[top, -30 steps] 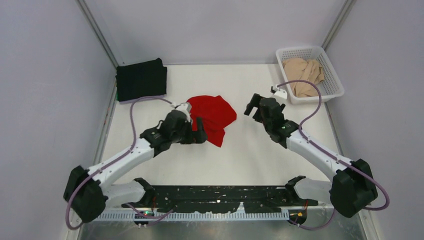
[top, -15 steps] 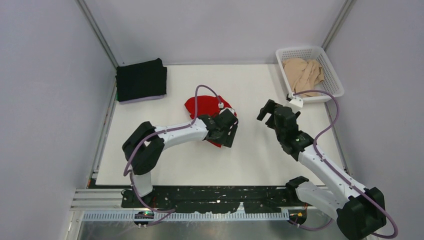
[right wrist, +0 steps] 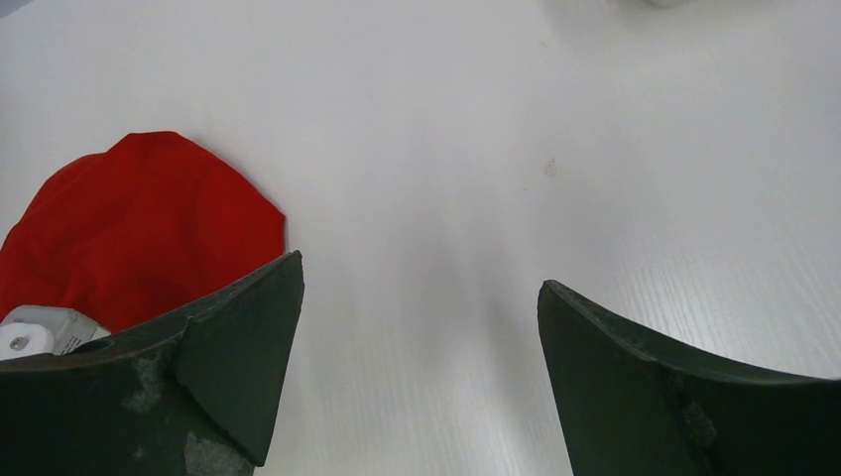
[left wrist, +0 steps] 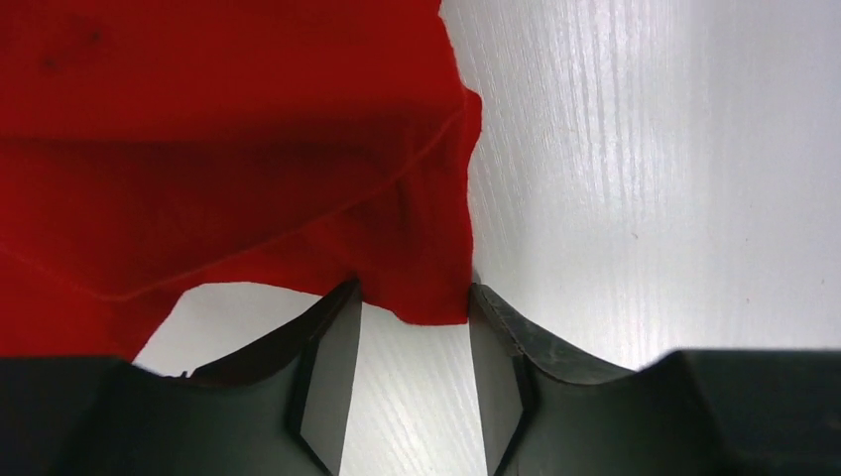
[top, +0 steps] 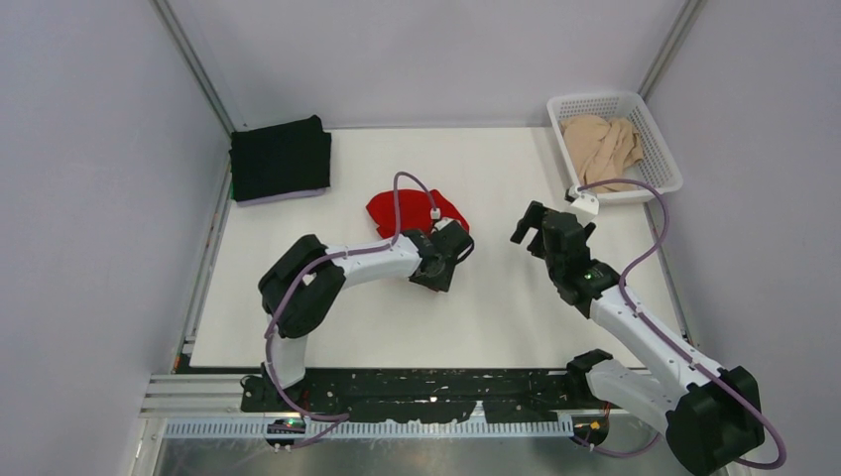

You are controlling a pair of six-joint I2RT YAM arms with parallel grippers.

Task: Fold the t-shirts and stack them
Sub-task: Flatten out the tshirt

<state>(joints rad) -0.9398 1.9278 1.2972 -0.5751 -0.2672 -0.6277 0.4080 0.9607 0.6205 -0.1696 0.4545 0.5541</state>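
Black cloth marks the far-left corner of the white table (top: pixel 496 327): the black t-shirt (top: pixel 280 157) lies folded into a neat rectangle. A thin strip of the pale lavender t-shirt (top: pixel 288 196) shows under its near edge, so the two are stacked.

Near the centre of the table, the red t-shirt (top: pixel 397 210) lies in a loose, rumpled heap, unfolded and well apart from the stack. The left arm reaches across from the left, and the left gripper (top: pixel 442 266) sits at the near right edge of this shirt. In the left wrist view, the jaws stand partly apart. A flat corner of red cloth lies between the fingers (left wrist: pixel 332 337) and reaches both inner faces. Bare table shows in the gap behind that corner.

To the right of the red shirt, the right gripper (top: pixel 539 224) hangs above bare table. Its jaws are spread wide with nothing between them. In the right wrist view, the red shirt shows beyond its left finger.

At the far-right corner stands a white lattice basket (top: pixel 662 149). The beige t-shirt (top: pixel 600 144) lies crumpled inside it.
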